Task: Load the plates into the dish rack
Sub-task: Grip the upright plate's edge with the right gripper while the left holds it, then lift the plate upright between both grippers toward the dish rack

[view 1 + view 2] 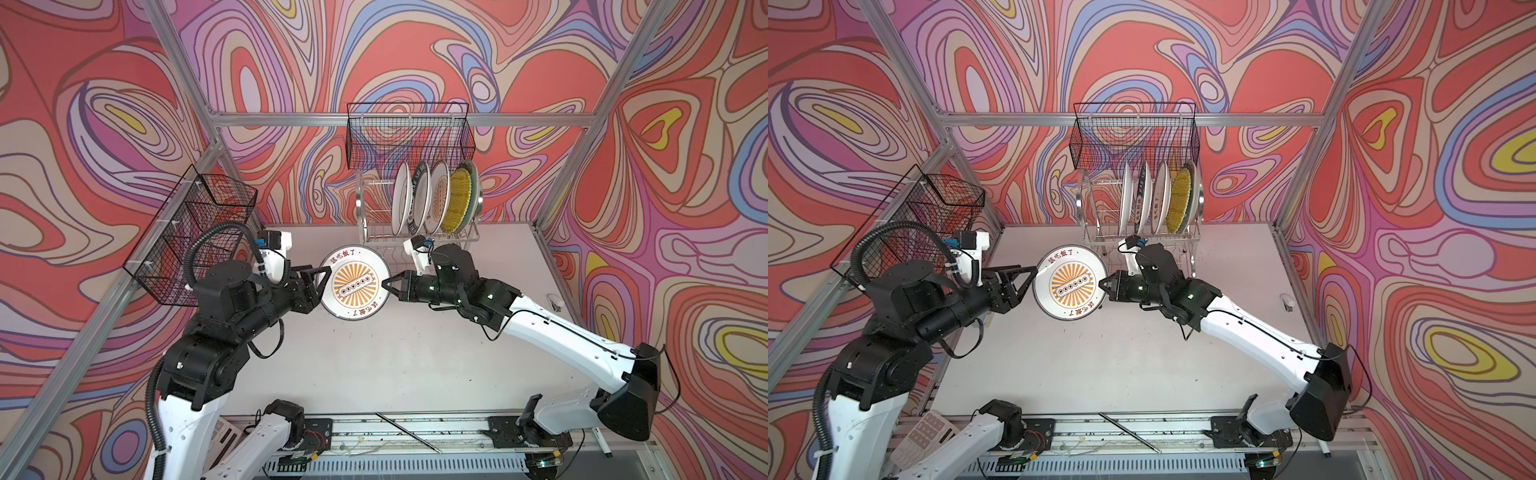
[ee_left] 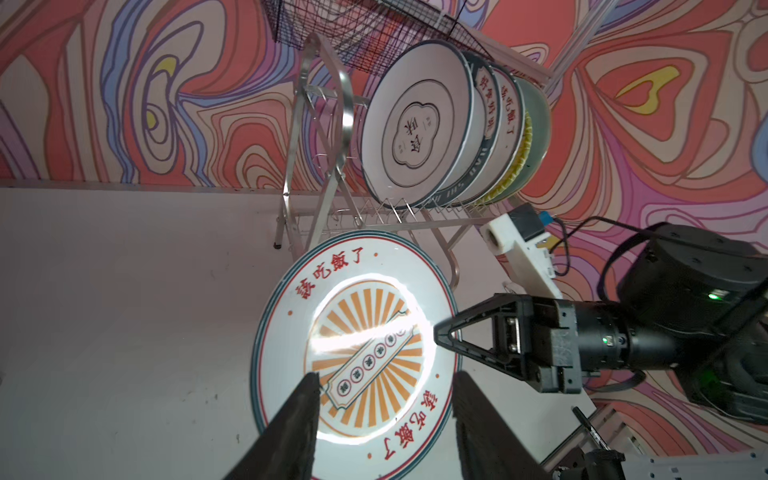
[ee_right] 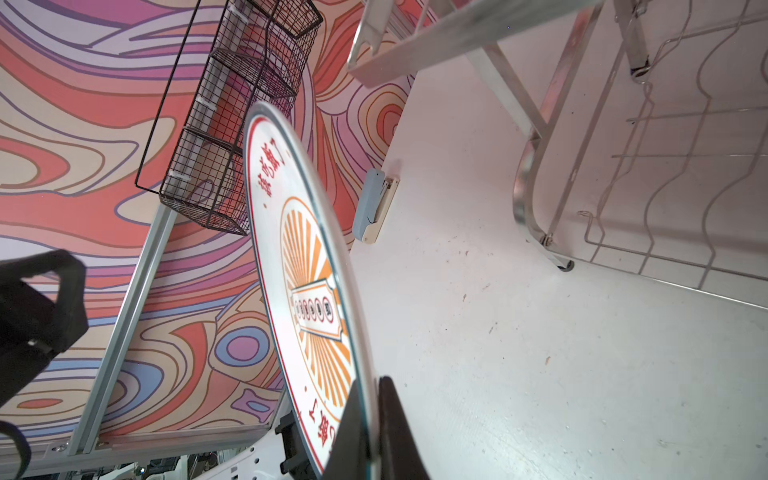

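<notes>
The sunburst plate (image 1: 355,282) hangs tilted on edge in front of the rack (image 1: 360,208), its face turned toward the left arm. The right gripper (image 1: 385,285) reaches in level and pinches the rim at three o'clock. The left gripper (image 1: 323,284) gapes half-wide just beside nine o'clock.

**Arms tip to tip, mid-scene**

Your left arm (image 1: 232,316) reaches inward, its wrist rolled; left gripper (image 1: 324,282) fingers stand parted. Your right arm (image 1: 552,332) stretches in low, elbow bent; right gripper (image 1: 384,284) fingers pinch the plate (image 1: 355,266) rim.

swirling red, purple and cream walls (image 1: 104,124) enclose a white tabletop (image 1: 374,353) (scuffed, speckled); aluminium frame bars (image 1: 291,119) carry black mesh baskets (image 1: 409,137).
</notes>
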### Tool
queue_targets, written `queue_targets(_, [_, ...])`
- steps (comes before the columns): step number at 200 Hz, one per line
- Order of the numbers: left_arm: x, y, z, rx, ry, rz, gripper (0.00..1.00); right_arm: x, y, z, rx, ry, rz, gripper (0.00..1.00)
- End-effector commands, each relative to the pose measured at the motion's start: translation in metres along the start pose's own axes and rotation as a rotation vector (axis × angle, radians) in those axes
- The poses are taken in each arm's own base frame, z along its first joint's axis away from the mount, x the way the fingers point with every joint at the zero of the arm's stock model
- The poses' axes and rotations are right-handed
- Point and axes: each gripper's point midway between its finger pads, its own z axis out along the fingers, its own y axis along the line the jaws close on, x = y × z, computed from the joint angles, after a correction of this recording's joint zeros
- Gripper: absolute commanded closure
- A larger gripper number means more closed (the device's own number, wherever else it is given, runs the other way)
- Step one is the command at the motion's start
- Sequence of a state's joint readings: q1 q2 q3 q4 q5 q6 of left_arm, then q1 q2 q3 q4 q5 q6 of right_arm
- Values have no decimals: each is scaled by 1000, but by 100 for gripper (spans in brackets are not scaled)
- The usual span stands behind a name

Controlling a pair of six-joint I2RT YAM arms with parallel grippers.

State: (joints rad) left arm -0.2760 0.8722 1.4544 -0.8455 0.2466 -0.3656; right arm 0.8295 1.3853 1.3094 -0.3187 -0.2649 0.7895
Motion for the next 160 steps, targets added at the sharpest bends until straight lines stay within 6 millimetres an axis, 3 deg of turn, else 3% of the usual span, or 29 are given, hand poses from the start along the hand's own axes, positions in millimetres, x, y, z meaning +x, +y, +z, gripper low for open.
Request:
queue_targets(1, [20,32,8,-172,102,-53,45,-15,26,-35,-80,-68,-64,100])
queue_targets(37, [30,20,31,-92,184,-112,45,-20,37,-59,-104,-103,-114,100])
queue_targets(88, [34,-4,45,62,227,-138,49,-19,44,-64,-134,-110,-144,100])
queue_targets(128, [37,-22,47,184,241,-174,58,-21,42,-67,-137,-137,-154,100])
queue_targets(160, [39,-25,45,223,239,-193,72,-21,44,-66,-155,-147,-151,100])
